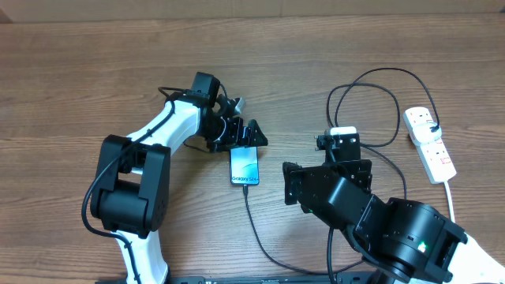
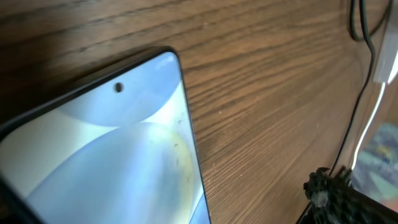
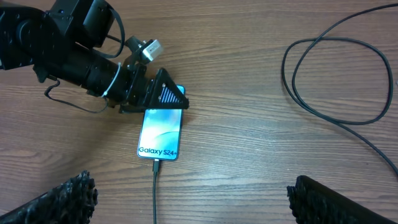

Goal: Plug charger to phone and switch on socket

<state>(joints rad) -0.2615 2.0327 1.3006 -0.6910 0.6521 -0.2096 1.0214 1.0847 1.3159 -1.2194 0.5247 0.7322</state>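
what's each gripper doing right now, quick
left gripper: jaws open around the top end of the phone, not gripping it
right gripper: jaws wide open, holding nothing

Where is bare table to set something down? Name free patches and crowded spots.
Free: the wide stretch of table left of the left arm, and the far strip above it. Crowded: the middle, where the open left pincer hovers at the phone, and the right, with the charger loops and the socket.
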